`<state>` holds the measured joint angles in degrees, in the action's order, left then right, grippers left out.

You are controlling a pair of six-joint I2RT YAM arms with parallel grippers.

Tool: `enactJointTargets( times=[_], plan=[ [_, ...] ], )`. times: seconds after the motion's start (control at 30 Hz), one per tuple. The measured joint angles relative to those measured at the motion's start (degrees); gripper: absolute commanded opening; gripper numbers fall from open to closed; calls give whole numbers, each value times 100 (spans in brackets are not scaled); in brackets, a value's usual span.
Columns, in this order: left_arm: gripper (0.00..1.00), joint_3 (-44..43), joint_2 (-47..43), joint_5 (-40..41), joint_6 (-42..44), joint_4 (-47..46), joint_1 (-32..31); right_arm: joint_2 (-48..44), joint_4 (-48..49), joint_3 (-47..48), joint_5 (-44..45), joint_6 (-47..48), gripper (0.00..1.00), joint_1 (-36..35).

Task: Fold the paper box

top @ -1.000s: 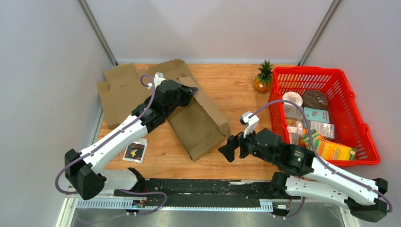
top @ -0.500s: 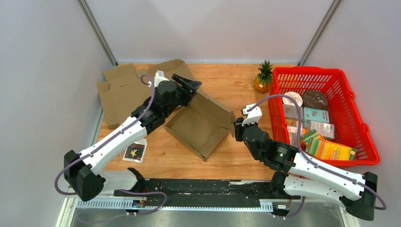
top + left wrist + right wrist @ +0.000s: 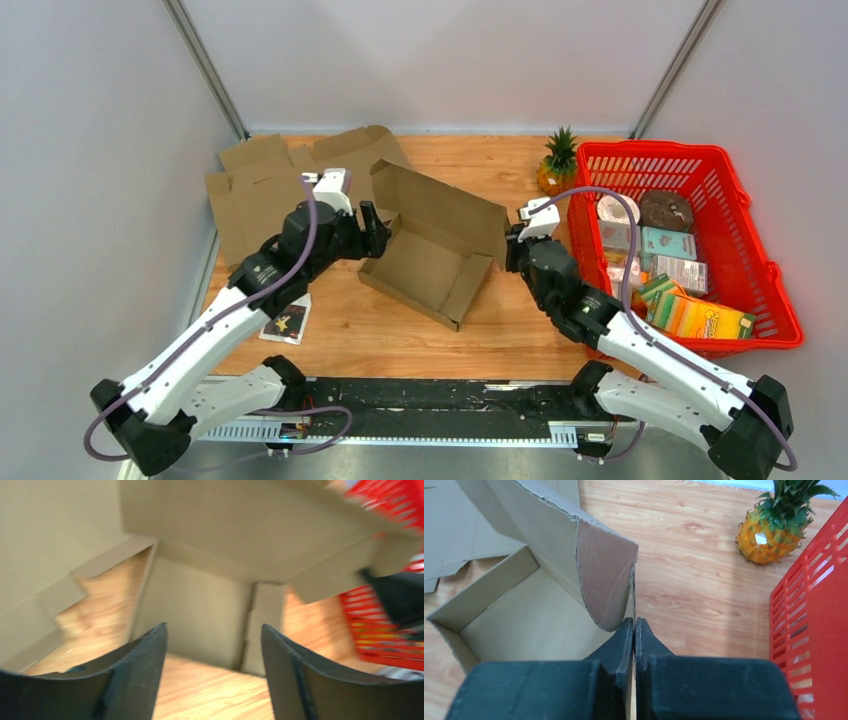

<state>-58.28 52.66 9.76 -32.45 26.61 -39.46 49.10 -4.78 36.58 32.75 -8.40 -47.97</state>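
The brown paper box [image 3: 430, 265] sits mid-table as an open tray, its lid [image 3: 440, 205] standing up at the back. My right gripper [image 3: 510, 250] is at the box's right end, shut on the thin edge of the raised lid's end flap. In the right wrist view that edge runs down between the closed fingers [image 3: 634, 621], next to a rounded flap [image 3: 606, 575]. My left gripper [image 3: 372, 232] hovers open just off the box's left end, holding nothing. In the left wrist view its fingers [image 3: 214, 627] frame the tray's inside [image 3: 200, 610].
Flat cardboard sheets [image 3: 255, 190] lie at the back left. A small black packet [image 3: 286, 320] lies near the left arm. A toy pineapple [image 3: 558, 165] stands beside the red basket [image 3: 650, 148] of groceries on the right.
My left gripper let go of the box, opened and drew back to the left. My right gripper reached the box's right end and shut on it. The lid now stands raised.
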Motion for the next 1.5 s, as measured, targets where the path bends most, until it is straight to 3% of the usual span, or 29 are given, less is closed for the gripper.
enactJointTargets(
  times=[0.07,0.27,0.4,0.57,0.63,0.67,0.77,0.8,0.9,0.97,1.13,1.17,1.3,1.5],
  plan=[
    [84,116,313,157,284,195,144,116,219,-2,-275,118,1,269],
    [84,111,1934,79,389,254,780,387,754,-13,-1410,402,4,1019],
    [79,-114,2944,101,446,229,870,588,837,26,-2076,417,8,1508],
    [66,-529,3858,330,470,216,870,710,831,114,-2634,393,14,1770],
    [54,-533,4013,350,470,181,870,756,780,157,-2750,372,22,1816],
    [50,-529,4094,343,474,166,870,796,715,212,-2789,339,34,1827],
    [44,-505,4236,315,461,87,870,957,313,522,-2778,136,55,1840],
    [41,-468,4242,291,463,44,870,1023,92,691,-2756,48,71,1840],
    [36,-256,4232,221,422,-157,855,1270,-732,1346,-2527,-339,95,1843],
    [32,-44,4181,199,402,-238,824,1366,-1329,1733,-2326,-627,100,1843],
    [12,396,3853,245,247,-284,529,1292,-2802,2087,-1816,-1331,97,1840],
    [12,457,3790,278,201,-291,442,1237,-3082,2090,-1700,-1482,91,1827],
    [9,752,3569,533,-52,-424,39,815,-4065,1910,-1163,-2184,84,1569],
    [3,1097,3220,863,-249,-555,-260,251,-3550,424,-1287,-2612,76,780]
  ],
)
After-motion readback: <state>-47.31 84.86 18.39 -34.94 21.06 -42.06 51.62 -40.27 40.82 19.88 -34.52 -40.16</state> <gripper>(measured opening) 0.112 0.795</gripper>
